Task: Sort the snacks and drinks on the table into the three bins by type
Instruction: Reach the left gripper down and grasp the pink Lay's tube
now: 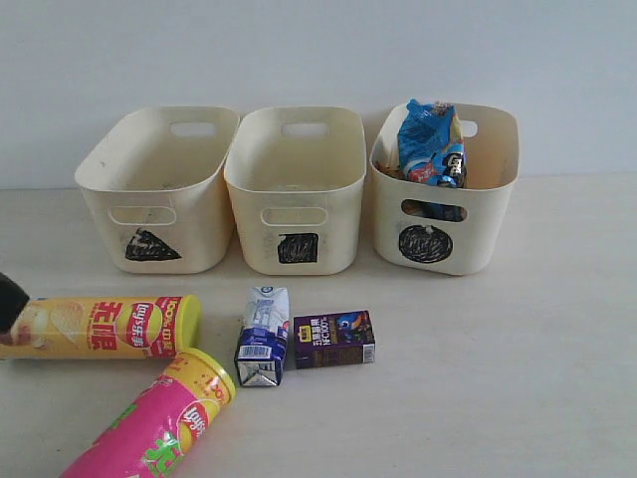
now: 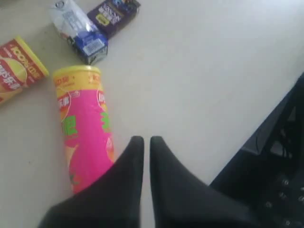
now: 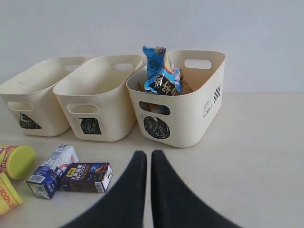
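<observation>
Left hand [image 2: 147, 141]: clenched, the two dark fingers nearly meeting, nothing between them. It is angled down over the counter [image 2: 204, 85], well above the base end of the pink can [image 2: 85, 137]. It does not touch the can.

Right hand [image 3: 146, 154]: also clenched and empty. It is held well above the bare counter and pointed toward the right bin [image 3: 190, 114].

In the exterior view I see three bins in a row at the back: left bin [image 1: 109, 189], middle bin [image 1: 259, 194] and right bin [image 1: 488, 214]. Their fronts bear a black triangle, square and circle in that order. The blue-and-white bag [image 1: 430, 139] stands in the right bin. The yellow can [image 1: 100, 327] and the pink can lie on their sides at front left. The blue-and-white carton [image 1: 263, 337] lies beside the purple carton [image 1: 334, 340], at the centre in front of the middle bin. A dark part at the left edge overlaps the yellow can's end. Of the hands, this view shows no more than that.

Only the right wrist view shows printed lettering on the right bin's side wall. Only the left wrist view shows how near the left hand is to the pink can.
</observation>
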Motion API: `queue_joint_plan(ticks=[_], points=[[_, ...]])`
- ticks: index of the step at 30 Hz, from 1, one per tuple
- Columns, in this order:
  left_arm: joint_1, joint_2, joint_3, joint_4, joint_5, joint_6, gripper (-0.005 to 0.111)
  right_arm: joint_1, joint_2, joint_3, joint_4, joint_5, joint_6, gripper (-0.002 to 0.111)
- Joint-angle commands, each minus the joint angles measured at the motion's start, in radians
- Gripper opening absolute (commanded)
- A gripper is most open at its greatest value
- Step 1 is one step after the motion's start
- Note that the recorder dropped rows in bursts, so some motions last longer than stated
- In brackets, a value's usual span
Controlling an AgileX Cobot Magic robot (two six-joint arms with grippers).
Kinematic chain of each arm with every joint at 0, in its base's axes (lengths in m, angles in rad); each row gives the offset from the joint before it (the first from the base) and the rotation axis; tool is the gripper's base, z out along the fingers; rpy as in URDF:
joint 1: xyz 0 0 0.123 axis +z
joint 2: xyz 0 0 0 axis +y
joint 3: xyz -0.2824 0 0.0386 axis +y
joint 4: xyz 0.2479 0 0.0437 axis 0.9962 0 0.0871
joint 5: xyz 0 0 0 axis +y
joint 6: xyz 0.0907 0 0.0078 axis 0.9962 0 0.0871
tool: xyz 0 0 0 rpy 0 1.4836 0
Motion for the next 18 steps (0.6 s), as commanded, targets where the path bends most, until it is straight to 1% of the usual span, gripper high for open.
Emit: queue_joint_plan(ticks=[1,3,5,7,9,10,13,15,18], points=[[-0.06,0.06,0.043,0.045,0.001,0.004,0.004,0.001,-0.005,0.006,0.0,0.003,-0.001,0.001],[-0.08,0.095,0.063,0.034,0.001,0.004,0.006,0.001,-0.005,0.006,0.0,0.003,-0.001,0.001],[-0.099,0.128,0.083,0.01,0.001,0.014,0.014,0.001,-0.005,0.006,0.0,0.003,-0.001,0.001],[-0.118,0.167,0.103,-0.005,0.001,0.037,0.027,0.001,-0.005,0.006,0.0,0.003,-0.001,0.001],[-0.134,0.203,0.117,-0.007,-0.004,0.037,0.044,0.001,-0.005,0.006,0.0,0.003,-0.001,0.001],[-0.138,0.222,0.12,-0.005,-0.031,0.037,0.055,0.001,-0.005,0.006,0.0,0.003,-0.001,0.001],[-0.138,0.272,0.122,-0.005,-0.107,0.038,0.077,0.001,-0.005,0.006,0.0,0.003,-0.001,0.001],[-0.138,0.301,0.122,-0.001,-0.163,0.038,0.086,0.001,-0.005,0.006,0.0,0.003,-0.001,0.001],[-0.138,0.341,0.122,0.002,-0.21,0.038,0.095,0.001,-0.005,0.006,0.0,0.003,-0.001,0.001]])
